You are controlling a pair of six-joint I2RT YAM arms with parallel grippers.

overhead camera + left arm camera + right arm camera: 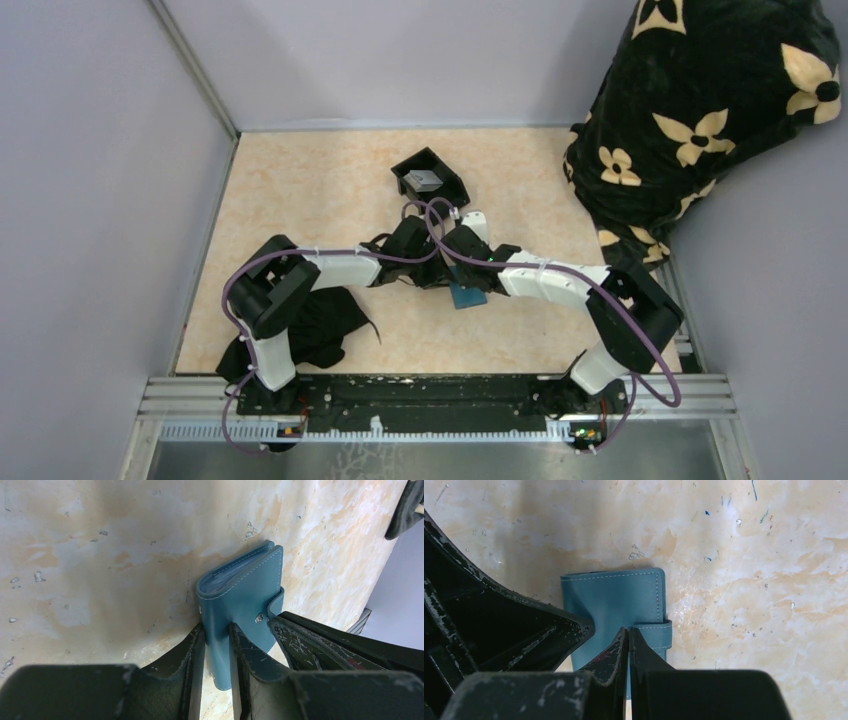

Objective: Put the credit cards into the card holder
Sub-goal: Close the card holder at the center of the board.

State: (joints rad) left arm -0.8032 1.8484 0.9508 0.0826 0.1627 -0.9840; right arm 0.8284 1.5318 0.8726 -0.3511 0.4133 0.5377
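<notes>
Left pincer (216, 636) clamps card holder (245, 592) (right pincer (629, 642) shut).

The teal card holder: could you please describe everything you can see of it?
The card holder is a small teal wallet that looks like leather, with pale stitching along its edges. It is folded shut, pale inner leaves showing between the covers; a strap wraps one edge, a small metal snap beside it. The left claw clamps it across its thickness, a finger on each face. The shut right claw meets it at the strap. It sits midway across the table.
</notes>
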